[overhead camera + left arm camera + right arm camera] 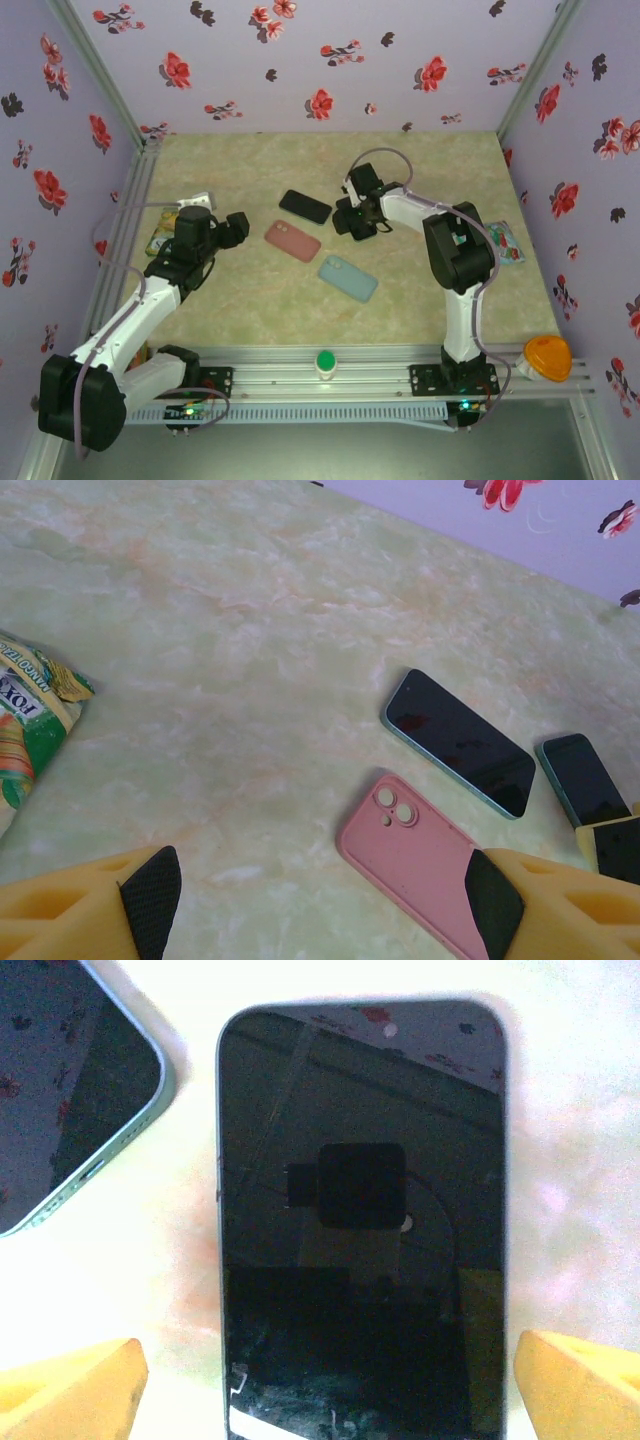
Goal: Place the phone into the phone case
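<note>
A pink phone case point(292, 241) point(420, 855) lies hollow side up mid-table, and a blue-green case point(347, 278) lies nearer the front. One dark phone point(305, 206) point(458, 742) point(70, 1090) rests screen up behind the pink case. A second dark phone point(360, 1230) point(585, 780) lies flat under my right gripper point(355, 215) point(330, 1380), which is open, its yellow fingers point(75, 1390) standing either side of the phone's lower end. My left gripper point(235, 230) point(320, 900) hovers open just left of the pink case, its right pad point(495, 900) short of the case.
A green snack packet point(160, 238) point(30, 730) lies by the left wall and another packet point(510, 245) by the right wall. A green button point(325, 362) and an orange object point(548, 357) sit on the front rail. Flowered walls close three sides.
</note>
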